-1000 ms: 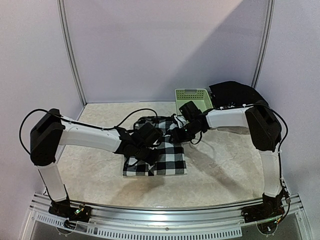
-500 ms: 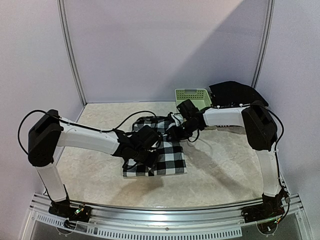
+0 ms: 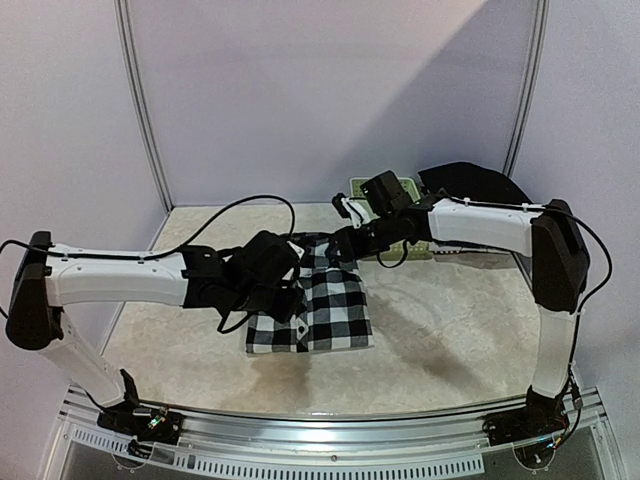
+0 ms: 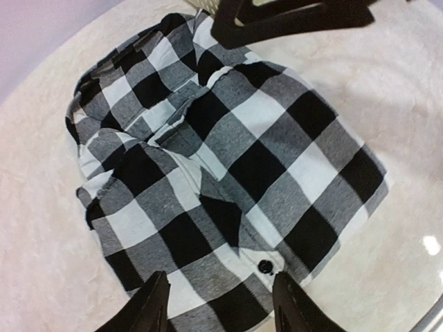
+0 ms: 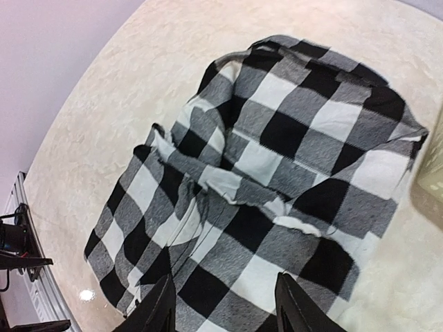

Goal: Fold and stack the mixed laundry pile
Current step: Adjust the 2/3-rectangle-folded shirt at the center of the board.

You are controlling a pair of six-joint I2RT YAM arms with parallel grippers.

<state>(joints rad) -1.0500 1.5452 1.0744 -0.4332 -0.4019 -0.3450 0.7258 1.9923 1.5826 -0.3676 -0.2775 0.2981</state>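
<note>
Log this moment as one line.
item: black-and-white checked fabric shirt, folded | left claw: open, empty, over shirt | right claw: open, empty, over shirt

Bare table (image 3: 450, 320) lies either side of the checked shirt (image 3: 335, 310); the basket (image 5: 432, 166) crowds its far-right corner.

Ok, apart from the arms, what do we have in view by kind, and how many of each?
Checked shirt: 1
Black cloth: 1
Pale green basket: 1
Total: 3
</note>
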